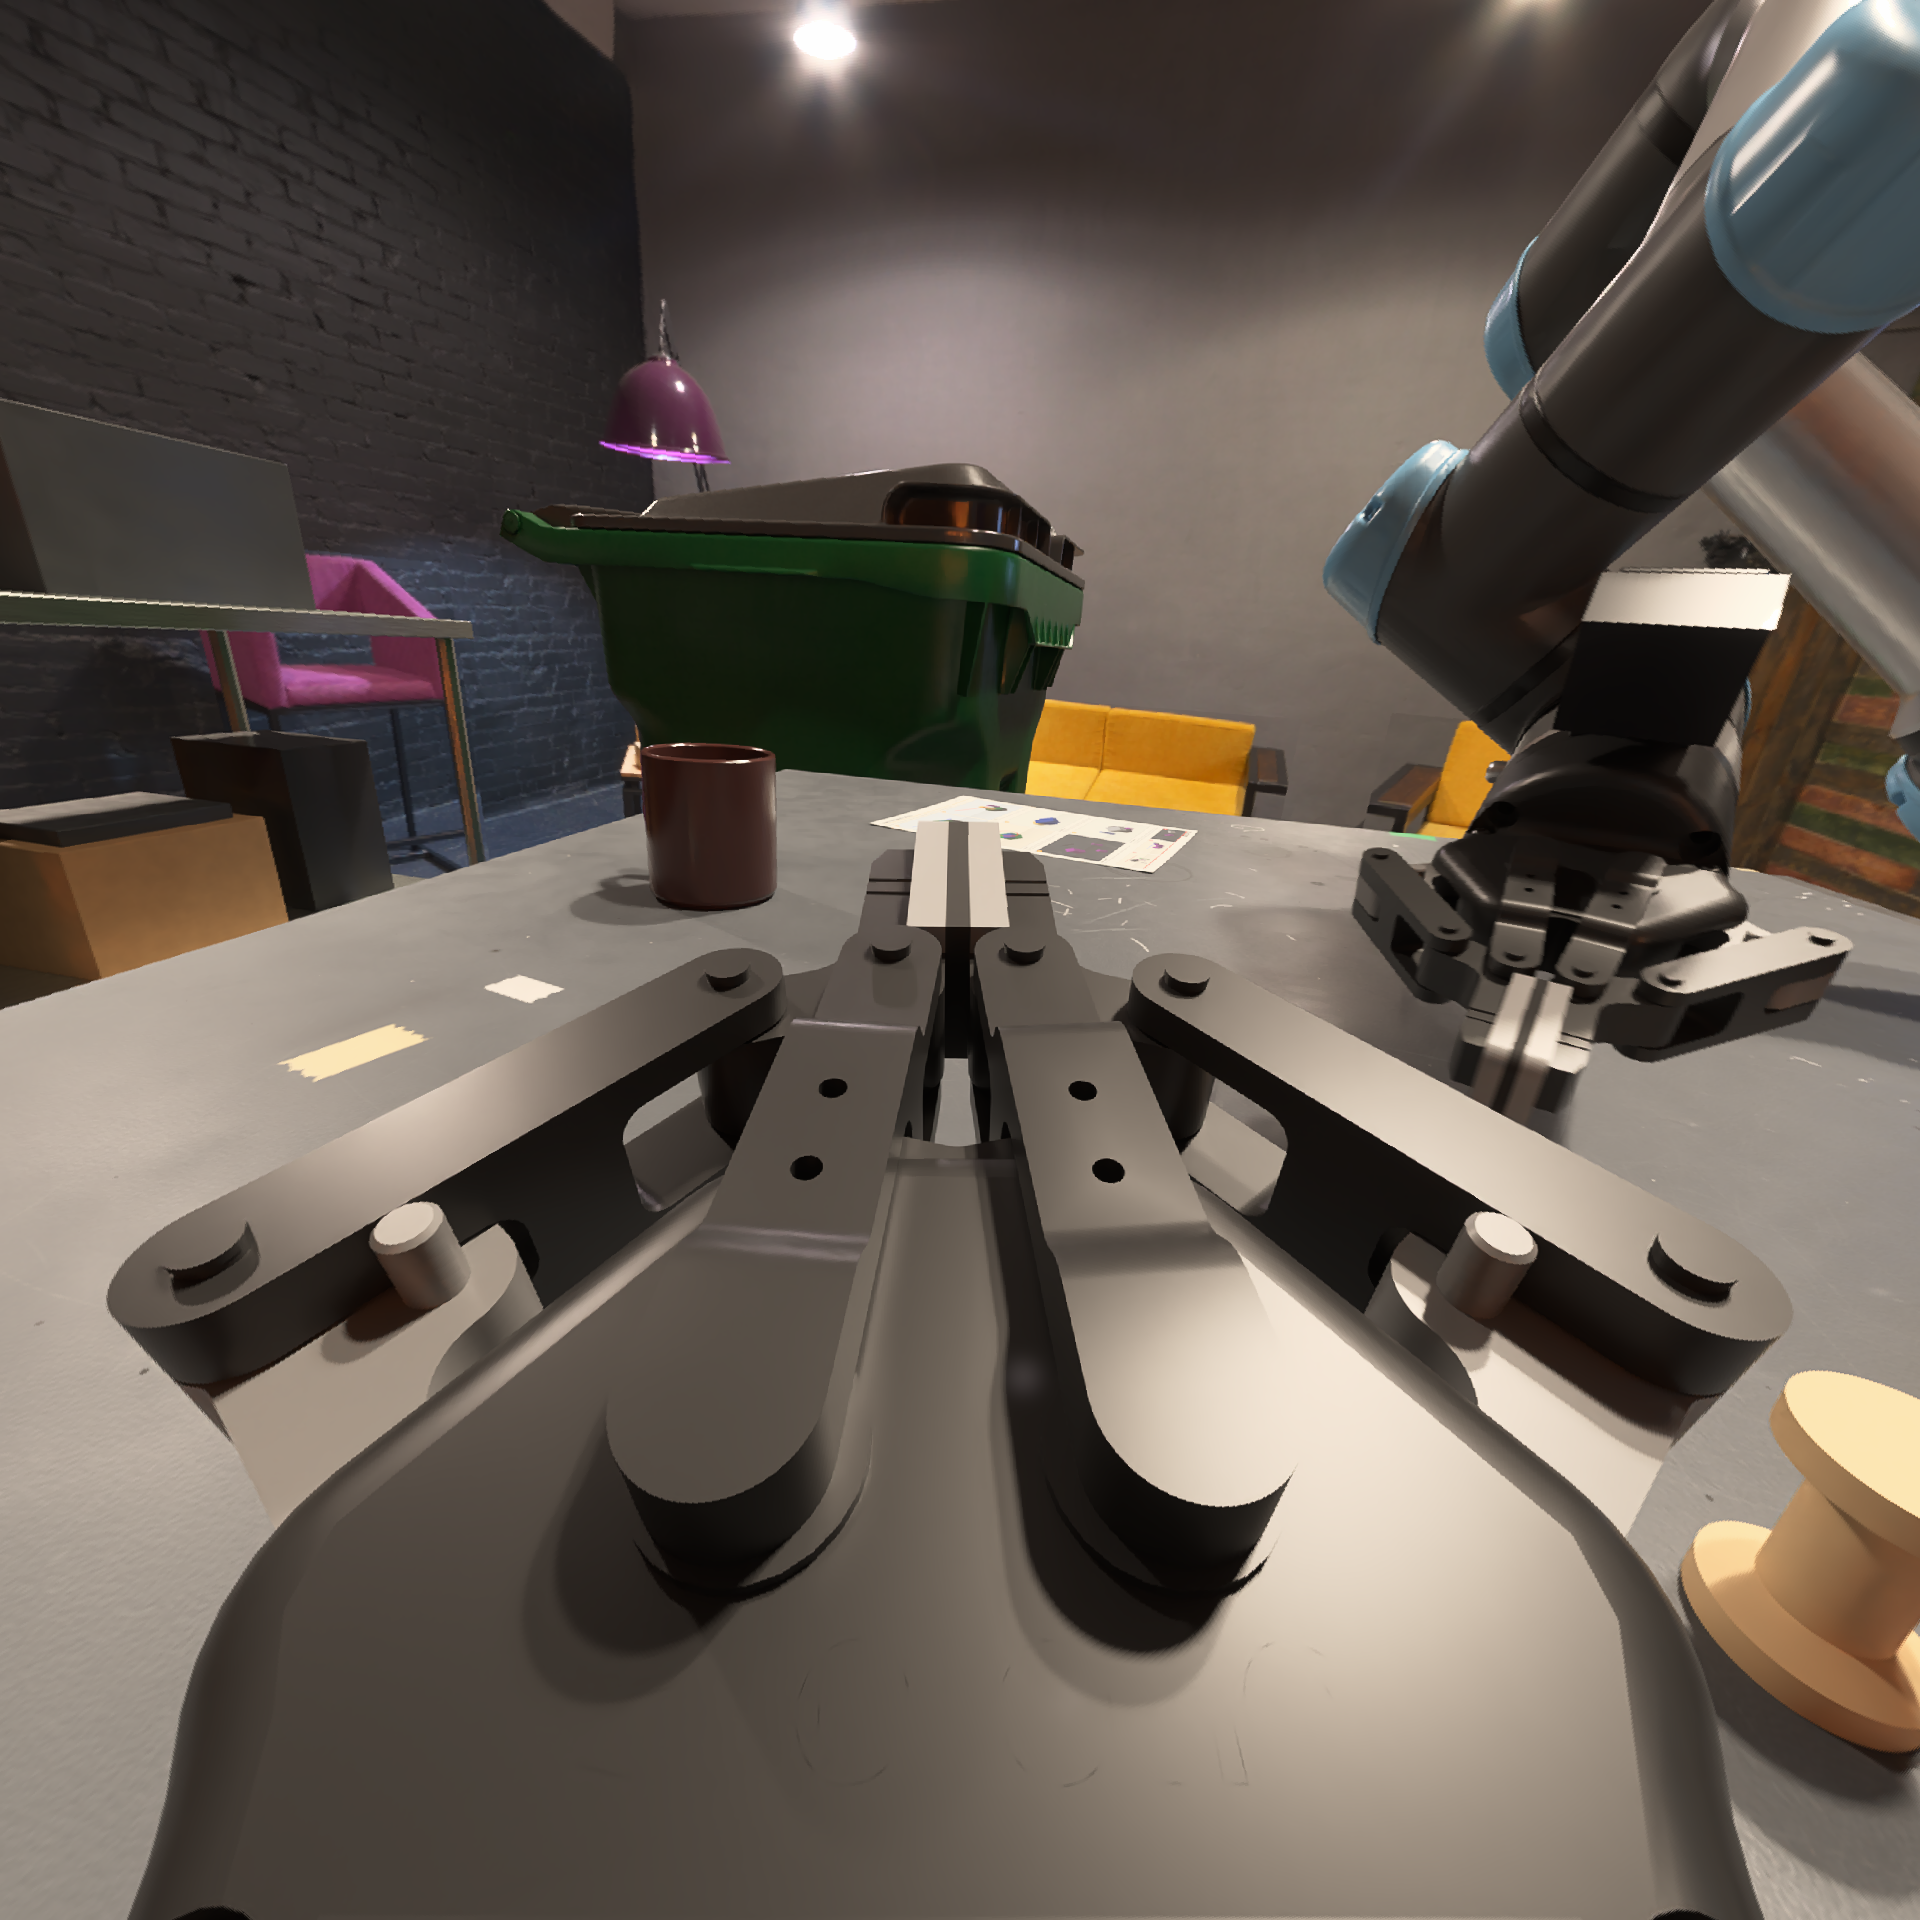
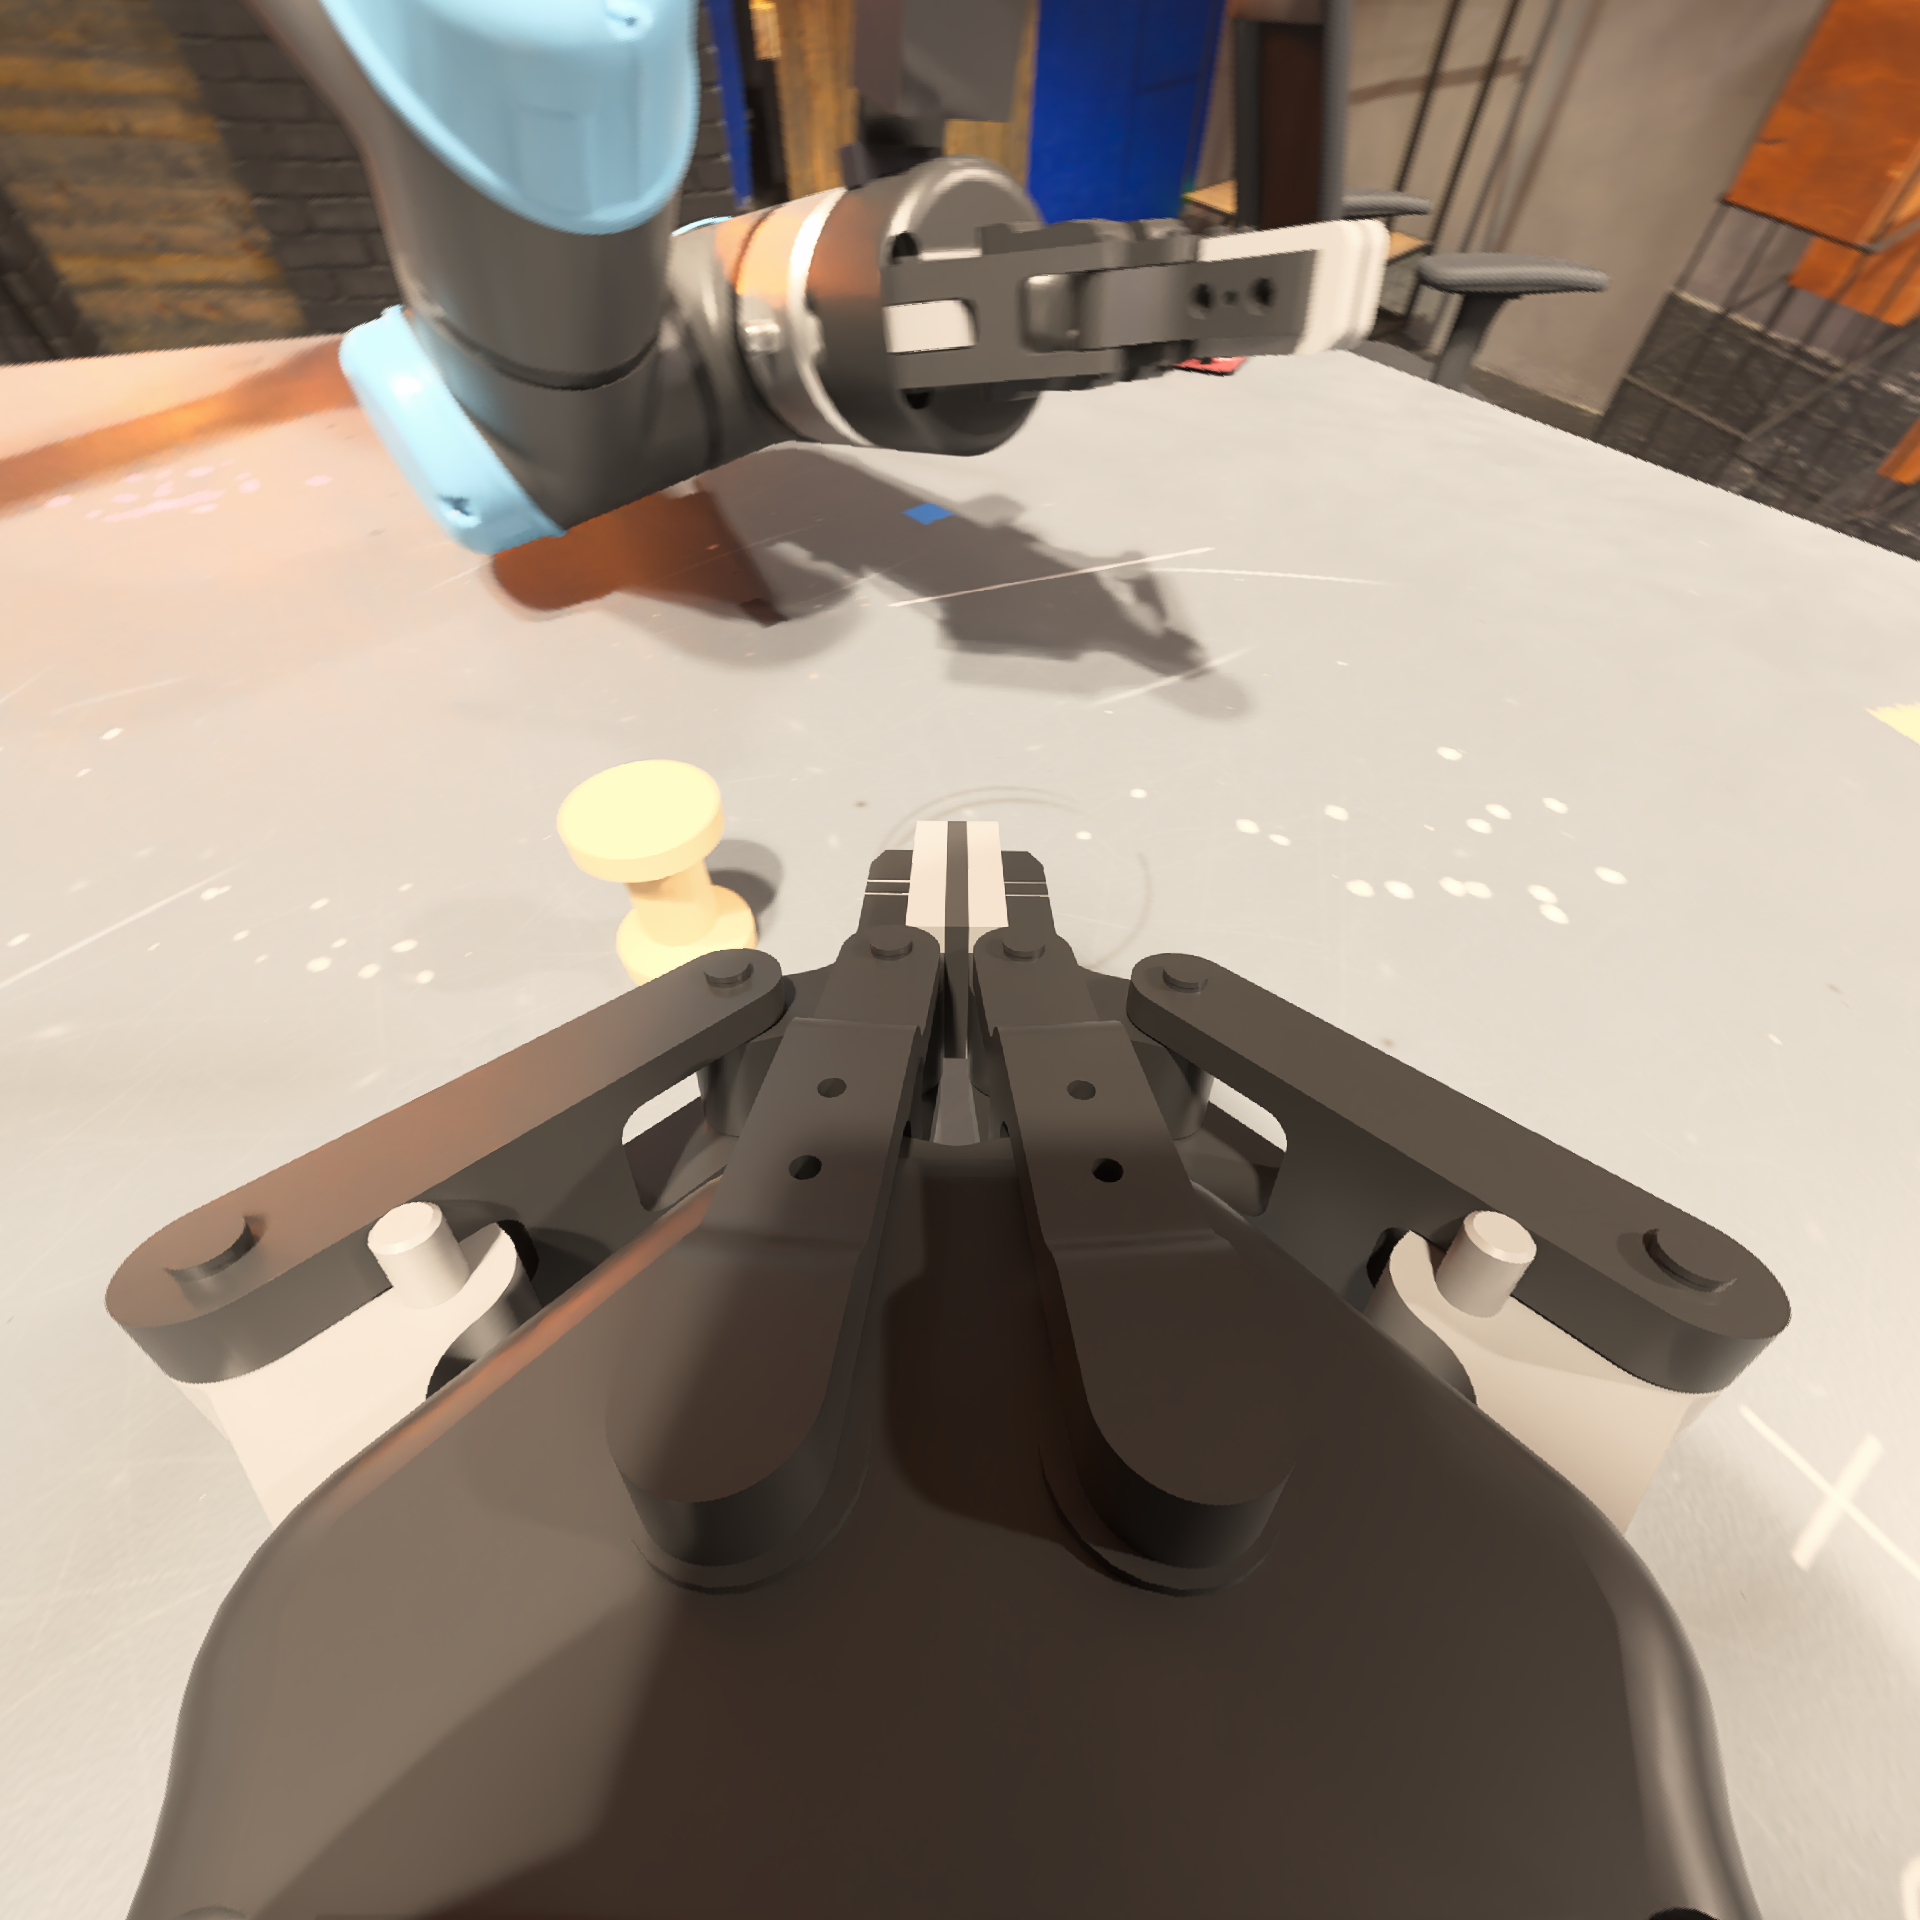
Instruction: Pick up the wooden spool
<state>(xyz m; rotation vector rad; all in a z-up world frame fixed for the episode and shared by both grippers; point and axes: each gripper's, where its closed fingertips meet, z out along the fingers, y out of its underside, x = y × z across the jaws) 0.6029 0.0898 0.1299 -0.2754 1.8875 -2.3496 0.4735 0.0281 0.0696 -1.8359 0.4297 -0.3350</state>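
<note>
The pale wooden spool (image 2: 665,871) stands upright on the grey table (image 2: 1455,644), just left of my right gripper's fingertips. It also shows at the lower right edge of the left wrist view (image 1: 1829,1558), behind and to the right of the left gripper's fingers. My right gripper (image 2: 957,868) is shut and empty, low over the table; it shows in the left wrist view too (image 1: 1527,1034). My left gripper (image 1: 957,871) is shut and empty, held level above the table; it shows in the right wrist view (image 2: 1340,275), far beyond the spool.
A dark brown cup (image 1: 710,824) stands on the table left of the left gripper's tips. A printed sheet (image 1: 1039,844) lies flat beyond them. Tape patches (image 1: 356,1049) mark the table's left side. A green bin (image 1: 831,634) stands past the far edge.
</note>
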